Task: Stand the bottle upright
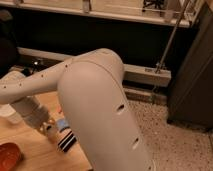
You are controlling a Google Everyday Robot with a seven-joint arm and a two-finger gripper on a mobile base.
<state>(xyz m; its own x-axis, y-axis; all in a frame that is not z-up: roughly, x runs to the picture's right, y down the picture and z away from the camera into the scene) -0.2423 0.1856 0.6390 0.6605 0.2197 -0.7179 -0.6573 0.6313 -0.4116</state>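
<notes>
Operator: Gripper (44, 124) location and state?

Technician: The two-finger gripper sits at the end of the large white robot arm (95, 100), well above the light wooden table (35, 150) at lower left of the camera view. It is closed. The wrist housing covers most of it, so it cannot be told whether it clamps anything.

Operator: Location of the small slim clear plastic bottle (50, 133)?

Technician: The bottle shows as a pale, slim shape directly at the gripper tip, well above the table surface. It cannot be told whether it is upright or tilted.

Operator: Adjacent items?

Technician: A white paper cup (10, 114) stands left of the wrist, near it. A small flat blue item (62, 123) lies just right of the bottle. A black block with white stripes (67, 142) lies beside the bottle, to its lower right, near the table edge. An orange-red bowl (9, 155) sits at the lower left corner, apart from the gripper. A speckled floor (170, 135) lies right of the table.
</notes>
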